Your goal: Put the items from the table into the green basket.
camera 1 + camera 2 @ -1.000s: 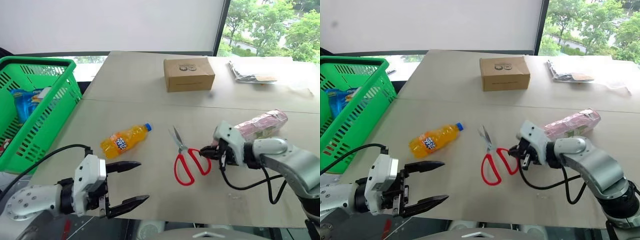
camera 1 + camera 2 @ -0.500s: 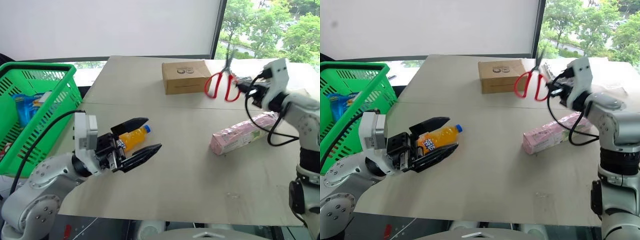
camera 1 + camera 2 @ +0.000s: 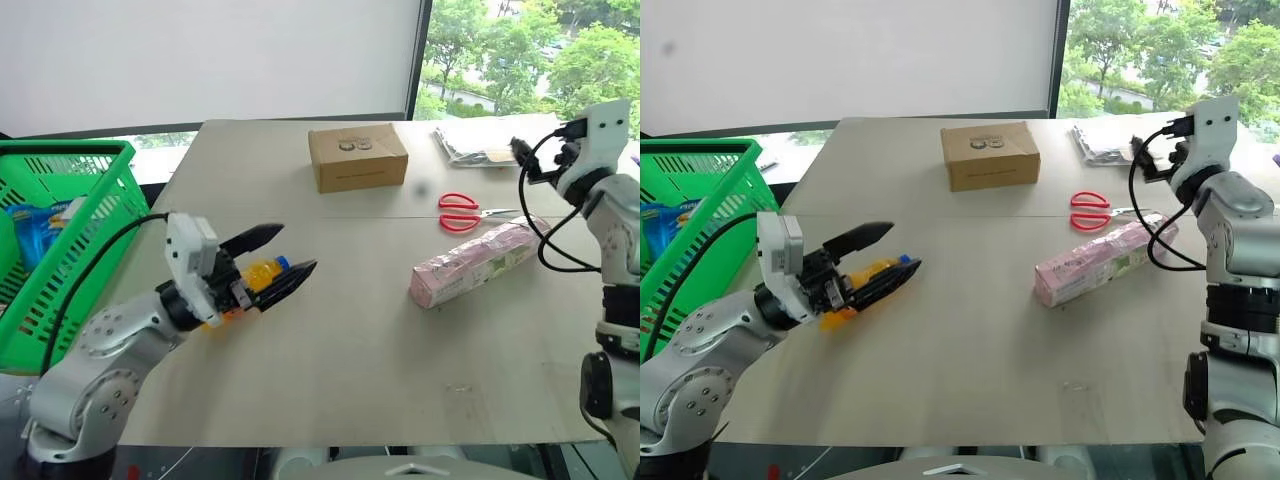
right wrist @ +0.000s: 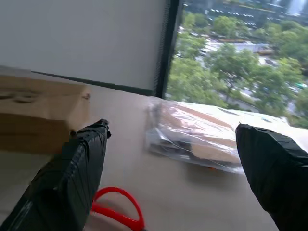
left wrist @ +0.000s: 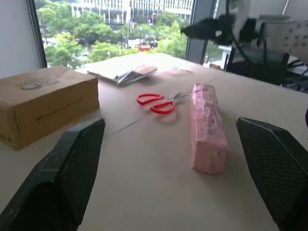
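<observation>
Now the bottle (image 3: 262,277) lies on the table (image 3: 340,350) below the spread fingers of the left gripper (image 3: 278,258), which has not clenched on it. Well off past that gripper's tips lies the carton (image 3: 478,263), with red scissors (image 3: 468,212) just beyond it. Above the scissors hangs the right gripper (image 4: 173,178), released and empty. Behind the left gripper stands the basket (image 3: 45,250).

White wall (image 3: 200,50) behind bench; dark window frame (image 3: 418,55) right of wall; beyond glass, daylit green trees (image 3: 520,50), distant buildings (image 5: 139,6).
</observation>
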Controlling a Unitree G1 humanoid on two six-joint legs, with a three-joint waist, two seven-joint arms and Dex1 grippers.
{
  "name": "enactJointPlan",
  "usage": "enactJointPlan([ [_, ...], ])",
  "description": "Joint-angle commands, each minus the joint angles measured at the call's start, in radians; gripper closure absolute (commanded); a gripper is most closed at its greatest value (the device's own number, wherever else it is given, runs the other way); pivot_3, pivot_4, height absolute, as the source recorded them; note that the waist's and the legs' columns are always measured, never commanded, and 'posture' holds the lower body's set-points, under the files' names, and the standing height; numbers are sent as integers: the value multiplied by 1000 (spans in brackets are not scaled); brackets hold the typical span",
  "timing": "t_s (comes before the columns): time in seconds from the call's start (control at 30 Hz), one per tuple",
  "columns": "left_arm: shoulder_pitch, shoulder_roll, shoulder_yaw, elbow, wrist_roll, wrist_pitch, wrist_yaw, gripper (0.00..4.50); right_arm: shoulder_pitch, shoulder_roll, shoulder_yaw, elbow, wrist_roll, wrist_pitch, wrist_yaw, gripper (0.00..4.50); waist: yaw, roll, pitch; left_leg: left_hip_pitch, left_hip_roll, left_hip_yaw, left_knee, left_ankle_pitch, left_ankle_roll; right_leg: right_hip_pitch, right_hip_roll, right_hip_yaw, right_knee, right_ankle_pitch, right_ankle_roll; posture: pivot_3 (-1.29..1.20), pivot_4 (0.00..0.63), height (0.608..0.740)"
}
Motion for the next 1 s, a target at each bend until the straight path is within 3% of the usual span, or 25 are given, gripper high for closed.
enactJointPlan([
  [0.03, 20, 70, 49, 65, 158, 4, 51, 0, 110, -84, 27, -246, 236, 124, 283, 45, 12, 0, 0, 0, 0, -1, 0, 0, 0, 0, 0, -1, 0, 0, 0, 81, 11, 724],
  [0.27, 78, 128, 97, 102, 240, 11, -1, 0, 202, -121, 34, -372, 395, 196, 391, 45, 18, -3, -2, 2, -1, 1, 3, 0, 0, 3, -3, -2, -1, 0, 1, 94, 10, 724],
  [0.47, 118, 204, -2, 206, 473, 10, 39, 0, 240, -143, 71, -452, 439, 203, 434, 45, 18, -4, -3, 9, 1, 1, 1, 0, 0, 9, -3, -1, -1, 0, 1, 86, 2, 724],
  [0.93, -198, 194, -241, 516, 541, 36, -139, 0, 269, -197, 161, -512, 357, 148, 444, 45, 19, -9, -8, 8, 0, 1, 1, 0, 0, 9, -9, -3, -2, 0, 1, 44, 0, 724],
  [1.0, -237, 195, -257, 556, 533, 52, -181, 528, 279, -194, 163, -522, 355, 148, 435, 0, 19, -9, -9, 8, 0, 1, 1, 0, 0, 9, -10, -3, -2, 0, 1, 32, 0, 724],
])
